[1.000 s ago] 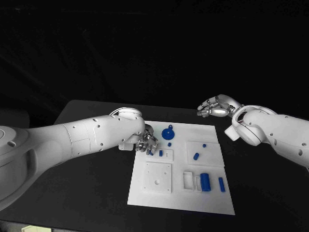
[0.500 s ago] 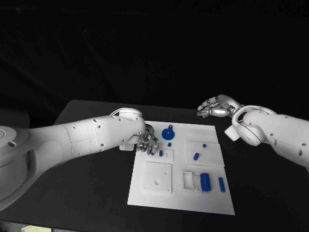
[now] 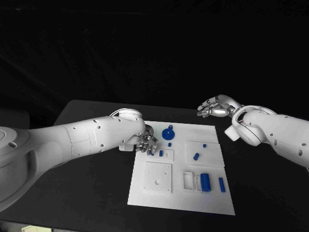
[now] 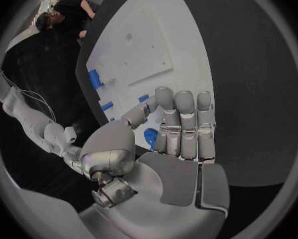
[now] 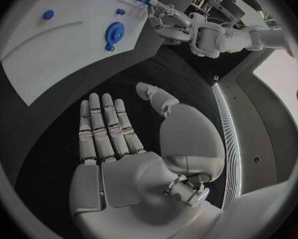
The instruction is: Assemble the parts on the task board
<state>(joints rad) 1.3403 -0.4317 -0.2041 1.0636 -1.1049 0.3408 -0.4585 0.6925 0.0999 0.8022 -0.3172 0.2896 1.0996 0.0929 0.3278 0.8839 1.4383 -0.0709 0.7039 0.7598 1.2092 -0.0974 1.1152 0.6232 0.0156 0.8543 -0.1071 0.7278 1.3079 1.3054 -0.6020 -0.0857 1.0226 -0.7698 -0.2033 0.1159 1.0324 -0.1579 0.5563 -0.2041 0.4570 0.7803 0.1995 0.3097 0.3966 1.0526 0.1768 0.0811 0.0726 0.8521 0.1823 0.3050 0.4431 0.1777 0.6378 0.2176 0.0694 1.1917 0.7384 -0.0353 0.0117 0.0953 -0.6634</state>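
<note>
A black table (image 3: pixel 91 174) carried a white task board (image 3: pixel 186 193) at its middle. Two white robot arms reached in from either side. The left hand (image 3: pixel 145 142) hovered over the board's left edge near its far end, fingers curled downward around a small blue part (image 4: pixel 150 138) held at its fingertips. The right hand (image 3: pixel 217 107) floated above the table just beyond the board's far right corner, part open, fingers slightly curled and side by side, holding nothing. On the board lay a round blue disc part (image 3: pixel 168 132) near the far edge, a long blue block (image 3: pixel 205 181) near the front, and several smaller blue pieces between them.
</note>
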